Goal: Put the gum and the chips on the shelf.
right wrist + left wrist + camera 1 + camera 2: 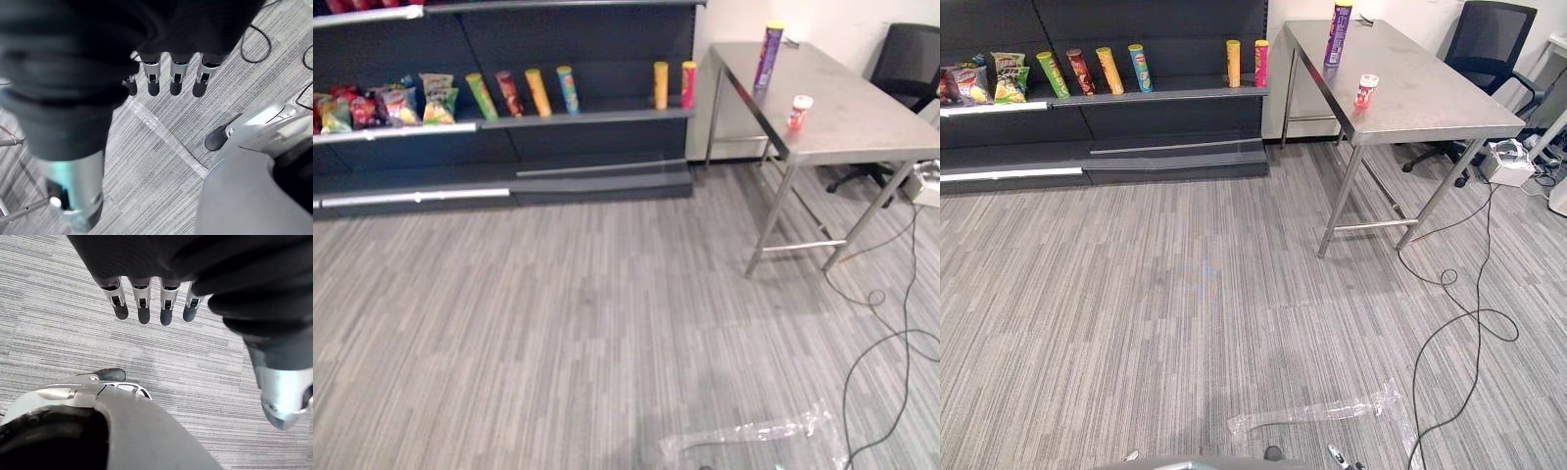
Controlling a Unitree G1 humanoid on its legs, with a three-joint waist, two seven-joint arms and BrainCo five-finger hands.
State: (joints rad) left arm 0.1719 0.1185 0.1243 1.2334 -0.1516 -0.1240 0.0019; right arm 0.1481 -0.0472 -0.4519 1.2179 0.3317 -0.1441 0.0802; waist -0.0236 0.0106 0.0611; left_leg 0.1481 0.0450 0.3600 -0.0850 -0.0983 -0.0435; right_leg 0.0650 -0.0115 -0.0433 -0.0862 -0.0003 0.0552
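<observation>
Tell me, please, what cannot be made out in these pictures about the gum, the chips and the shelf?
Gum bottle on the table: too small in both eye views to tell its lid's state.
Shelf: its top board is cut off by the left eye view's upper edge.
Snack bags: the row runs past the left edge.

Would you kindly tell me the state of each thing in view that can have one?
Purple chips can: upright on the table, not yet shelved.
Gum bottle: upright on the table.
Left hand: open, empty.
Right hand: open, empty.
Row of cans: standing on the shelf.
Plastic wrapper: flat on the floor.
</observation>
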